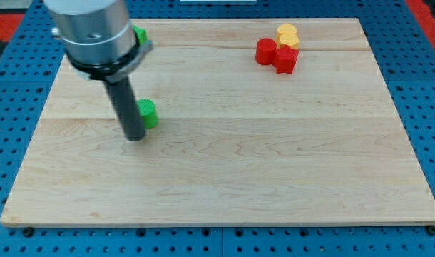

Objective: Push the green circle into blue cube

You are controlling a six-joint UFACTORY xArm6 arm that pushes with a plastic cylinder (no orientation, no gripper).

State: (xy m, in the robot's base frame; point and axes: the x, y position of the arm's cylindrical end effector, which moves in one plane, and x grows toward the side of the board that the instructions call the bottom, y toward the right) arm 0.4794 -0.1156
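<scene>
A green circle block lies on the wooden board at the view's left. My tip rests on the board just left of and slightly below it, touching or nearly touching its left side. A second green block shows partly behind the arm's body near the view's top left. No blue cube shows in this view; the arm's body hides part of the board's top left.
A red round block and a red star-like block sit together near the view's top right, with a yellow block touching them from above. Blue pegboard surrounds the board.
</scene>
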